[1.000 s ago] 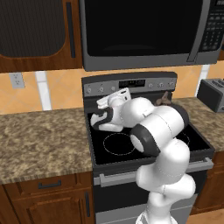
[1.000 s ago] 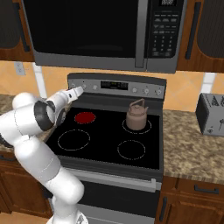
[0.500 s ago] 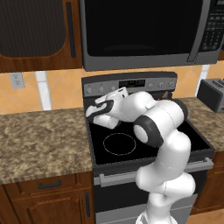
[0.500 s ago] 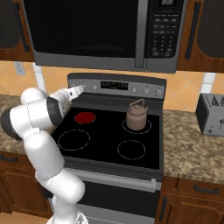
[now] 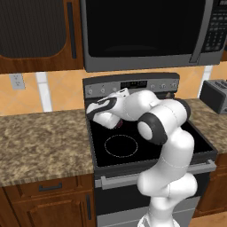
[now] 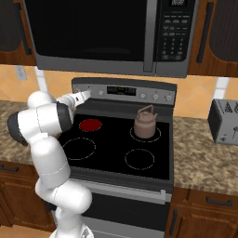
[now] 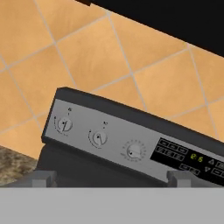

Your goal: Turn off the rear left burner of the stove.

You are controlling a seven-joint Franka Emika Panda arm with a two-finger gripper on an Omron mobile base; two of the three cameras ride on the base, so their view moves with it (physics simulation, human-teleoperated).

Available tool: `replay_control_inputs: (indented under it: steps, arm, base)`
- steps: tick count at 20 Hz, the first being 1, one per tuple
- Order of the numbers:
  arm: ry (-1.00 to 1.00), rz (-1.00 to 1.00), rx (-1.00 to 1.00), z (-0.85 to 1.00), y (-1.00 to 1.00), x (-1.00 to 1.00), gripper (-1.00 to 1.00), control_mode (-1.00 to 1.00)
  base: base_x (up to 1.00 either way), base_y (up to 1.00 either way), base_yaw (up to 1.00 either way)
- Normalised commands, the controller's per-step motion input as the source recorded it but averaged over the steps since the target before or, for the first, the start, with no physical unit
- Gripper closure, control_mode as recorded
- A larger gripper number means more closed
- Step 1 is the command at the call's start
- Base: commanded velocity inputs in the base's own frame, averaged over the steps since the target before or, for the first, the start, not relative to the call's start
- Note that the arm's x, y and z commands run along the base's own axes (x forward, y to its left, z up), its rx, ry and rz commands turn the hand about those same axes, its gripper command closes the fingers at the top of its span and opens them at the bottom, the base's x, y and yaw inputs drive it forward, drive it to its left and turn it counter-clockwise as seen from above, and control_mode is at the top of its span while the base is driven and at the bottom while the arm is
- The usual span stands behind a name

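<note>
On the far left I see the brown speckled counter, with wood drawers under it. Next to it is the stove, black glass on top with a grey steel back panel.

My tool is up at the left end of that back panel. In the right base view it is a small white tip, very close to the first knobs. I cannot tell if it touches one. From the left base view the white arm bends over the stove top and covers the back left part of it.

In the hand view I look at the back panel on a slant. Three round knobs sit in a row there: the left knob, the middle knob and the bigger dial. To the right of them is the dark display with small green digits. Two fingertips poke up at the bottom, far apart, so the tool is spread wide with nothing between them.

The rear left burner glows red, just below and right of my tool. To its right a brown kettle sits on the back right circle. The big black microwave hangs above the stove. On the far right a grey toaster stands on the counter.
</note>
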Motion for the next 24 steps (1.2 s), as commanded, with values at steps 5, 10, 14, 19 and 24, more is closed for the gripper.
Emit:
replay_control_inputs:
  steps: [5,10,14,19,24]
  arm:
    - [-0.02,0.01,-0.05,-0.32,-0.01,0.00,-1.00,-1.00]
    - [-0.05,0.01,-0.03,-0.29,0.00,0.08,-1.00,-1.00]
    - [-0.05,0.00,-0.01,0.00,0.00,0.26,-1.00,-1.00]
    - [-0.01,0.00,0.00,-0.01,0.00,0.36,-1.00,-1.00]
    - [0.00,0.00,0.00,-0.03,0.04,0.18,-1.00,-1.00]
  base:
    - [0.00,0.00,0.00]
    - [0.00,0.00,0.00]
    - [0.00,0.00,0.00]
    - [0.00,0.00,0.00]
    - [0.00,0.00,0.00]
